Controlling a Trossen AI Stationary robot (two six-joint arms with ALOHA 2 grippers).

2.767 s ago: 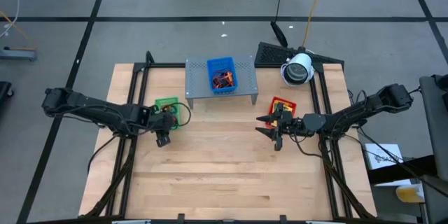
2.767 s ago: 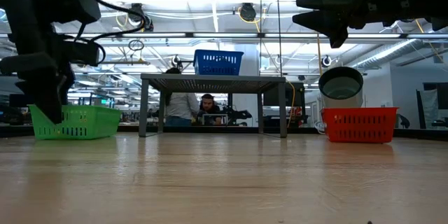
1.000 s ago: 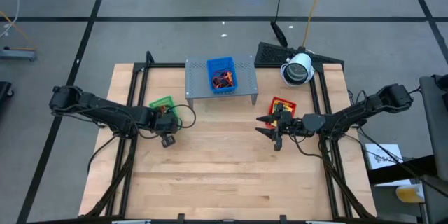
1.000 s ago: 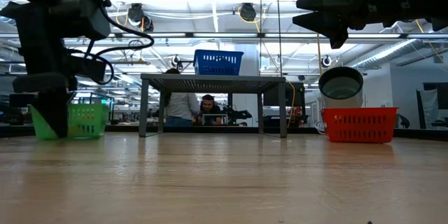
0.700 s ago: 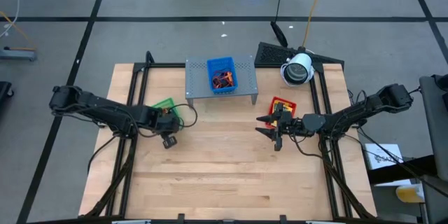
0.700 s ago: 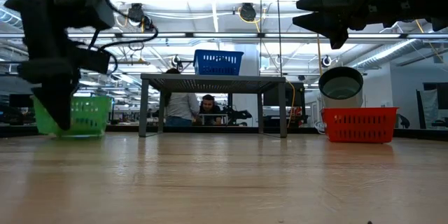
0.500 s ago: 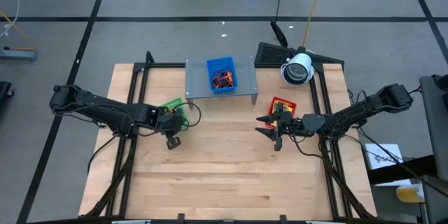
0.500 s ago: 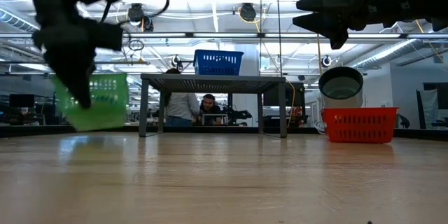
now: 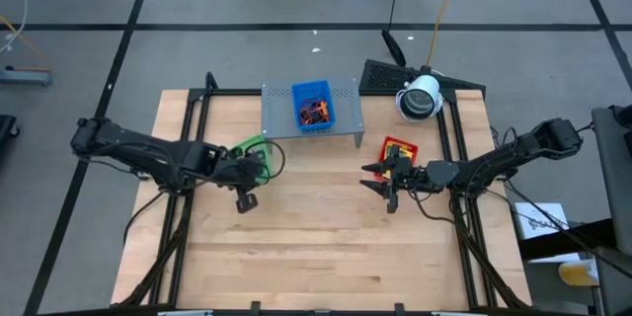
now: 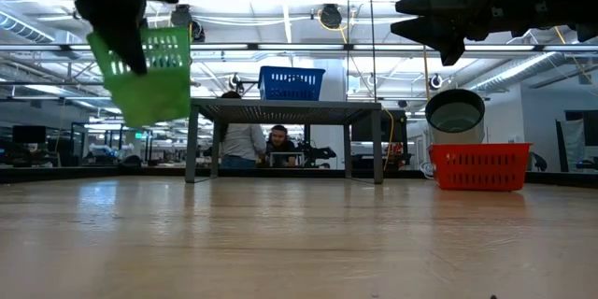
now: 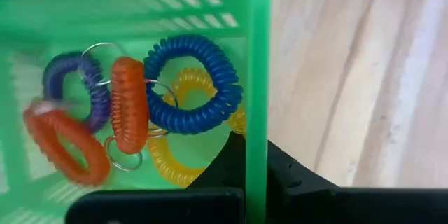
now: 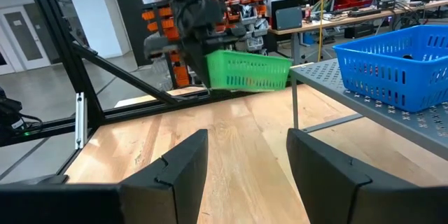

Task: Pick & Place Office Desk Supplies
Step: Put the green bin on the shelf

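My left gripper (image 9: 247, 171) is shut on a green plastic tray (image 10: 149, 67), which hangs tilted in the air left of the grey shelf (image 9: 310, 121). Inside the tray lie coiled rings: a blue one (image 11: 192, 84), orange ones (image 11: 128, 101), a purple one (image 11: 66, 77) and a yellow one (image 11: 168, 164). A blue tray (image 9: 312, 104) holding orange-red loops stands on the shelf. A red tray (image 9: 398, 148) sits on the table at the right. My right gripper (image 9: 381, 178) hovers open beside the red tray, holding nothing. My left gripper pinches one side wall of the green tray at its rim (image 11: 257, 136), with one finger (image 11: 227, 164) inside the tray and one finger (image 11: 290, 175) outside. The tray is lifted clear of the table and hangs tilted below the gripper (image 10: 121, 14).
The grey perforated shelf (image 10: 285, 106) stands on legs at the table's far middle. A white round open container lies on its side at the far right. Bare wood (image 9: 316, 247) fills the table's near half. People sit in the room behind (image 10: 248, 140).
My left gripper has risen and gone toward the table's right, nearer the shelf, carrying the green tray. The tray has left the table, is lifted clear and has tipped over at an angle. The rings have stayed inside it.
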